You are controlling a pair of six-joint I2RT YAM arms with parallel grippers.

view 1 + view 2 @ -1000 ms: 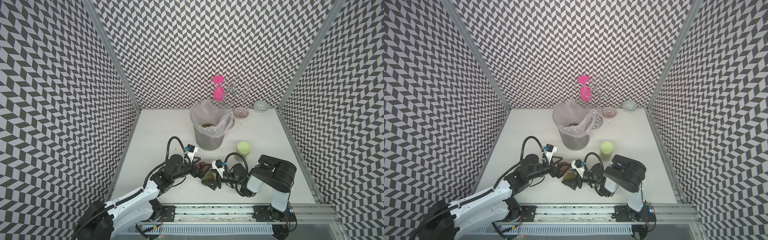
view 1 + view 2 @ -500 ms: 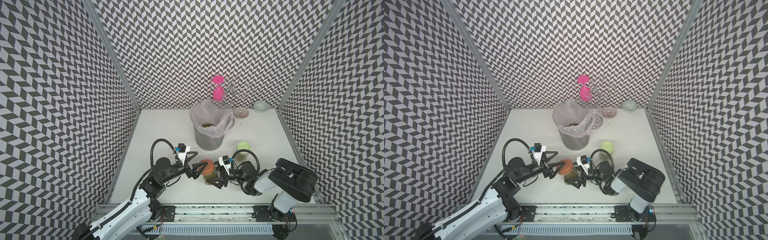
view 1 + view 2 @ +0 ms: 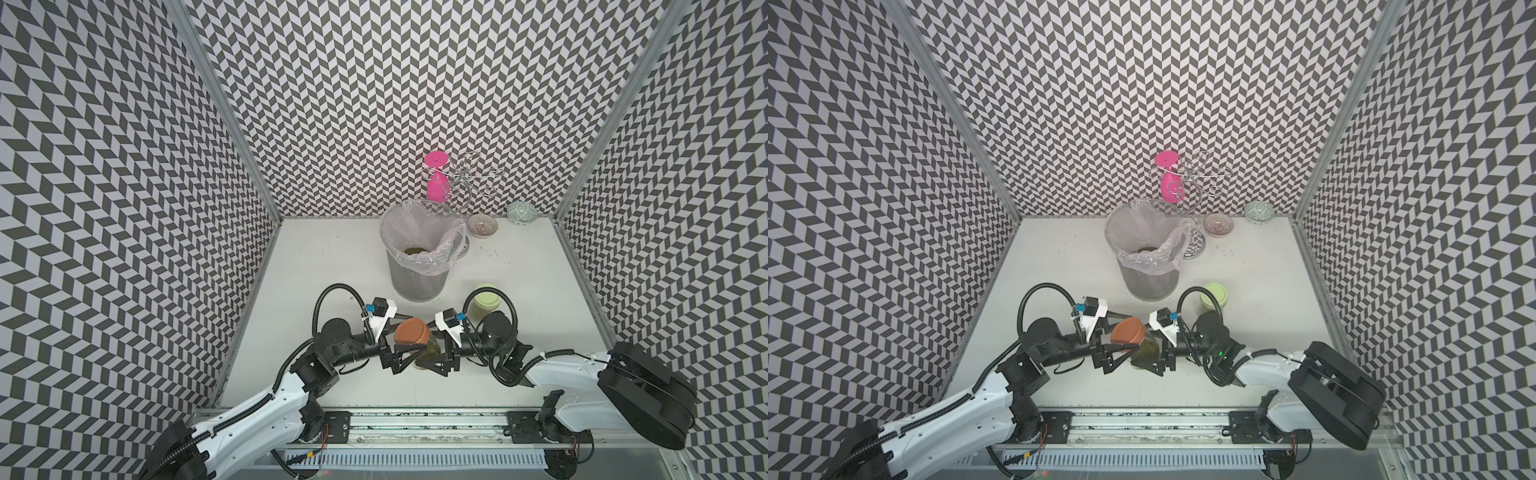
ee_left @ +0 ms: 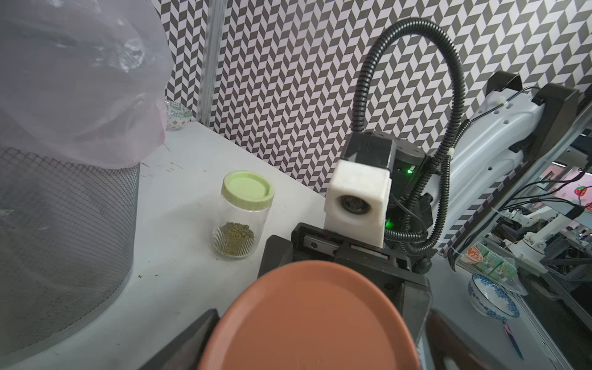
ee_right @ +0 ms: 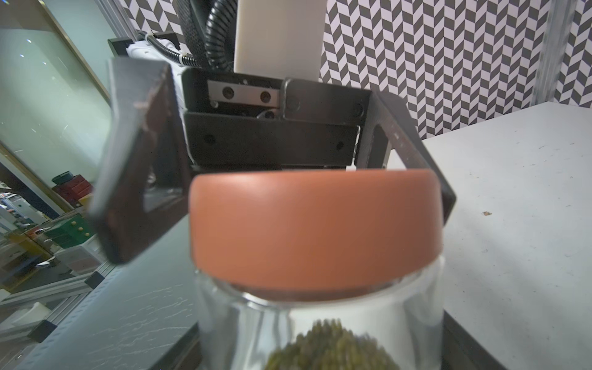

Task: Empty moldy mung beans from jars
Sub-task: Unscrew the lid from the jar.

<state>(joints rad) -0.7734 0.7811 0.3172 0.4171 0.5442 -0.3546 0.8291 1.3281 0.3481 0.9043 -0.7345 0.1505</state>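
Lower centre: gripping tilted jar w/ R claw, beans inside; straddling orange lid w/ L claw, wide open.

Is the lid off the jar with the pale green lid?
No, in the left wrist view the pale green lid sits closed on top of its upright jar.

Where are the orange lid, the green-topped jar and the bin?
orange-brown lid (image 3: 411,331), a top view, middle of the lid
green-lidded jar (image 4: 247,189), left wrist view, centre of its lid
grey mesh bin (image 3: 415,282), a top view, outer mesh wall
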